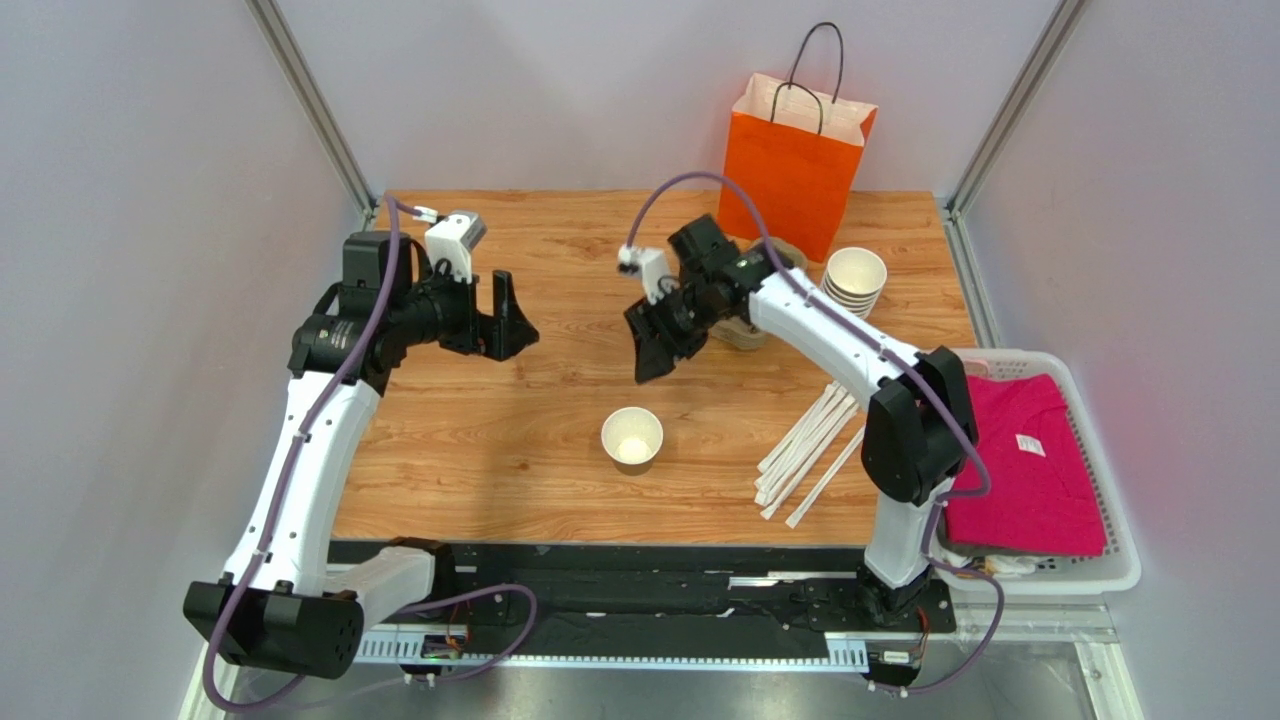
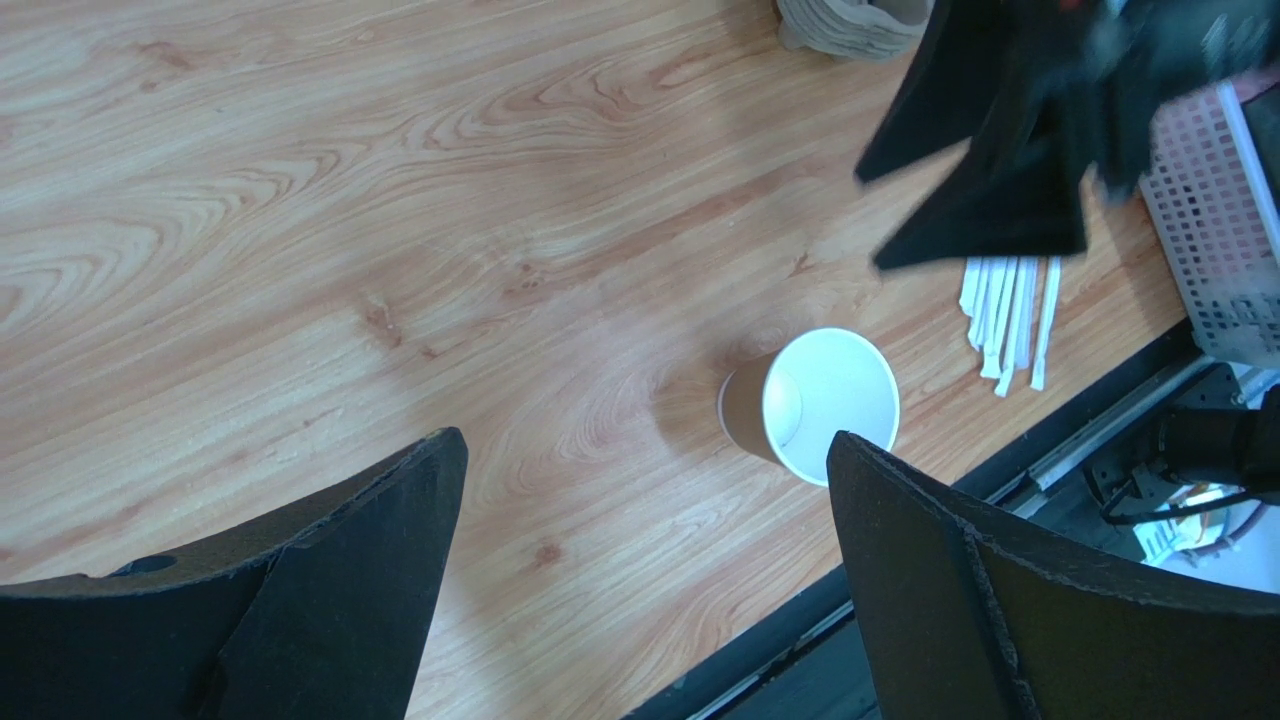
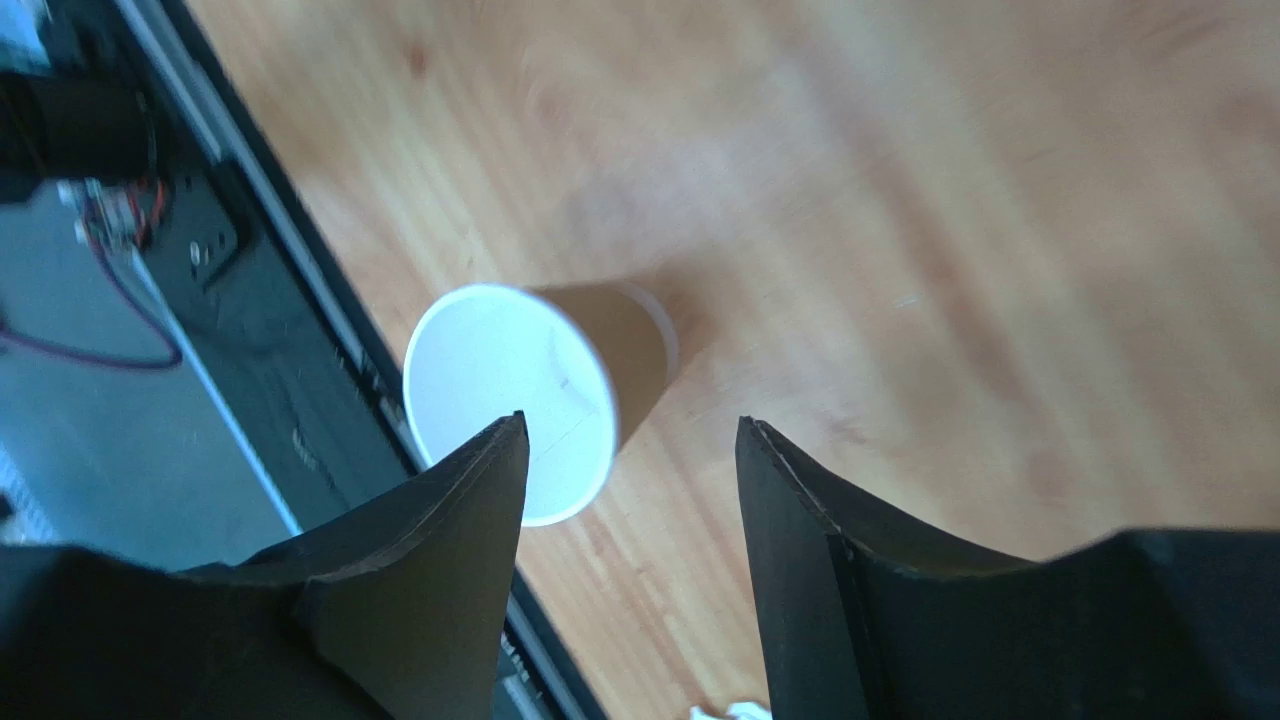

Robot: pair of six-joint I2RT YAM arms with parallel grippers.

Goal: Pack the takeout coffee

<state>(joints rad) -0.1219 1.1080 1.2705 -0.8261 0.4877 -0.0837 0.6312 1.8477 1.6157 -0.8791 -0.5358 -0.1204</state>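
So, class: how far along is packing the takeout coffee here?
Barely started. Done: one cup stands alone mid-table, lidless. In hand: nothing; left gripper and right gripper hang open above it. Left: lid the cup, then presumably place it in the orange bag at the far edge.

Across my wooden table (image 1: 496,450), an orange bag (image 1: 793,165) with black handles stands upright at the far edge. Just to its right sits a stack of cups (image 1: 855,278). White straws (image 1: 812,447) lie in a loose bundle nearer me on the right. Beyond the table's right edge, a white basket (image 1: 1115,510) holds a folded pink cloth (image 1: 1029,465).
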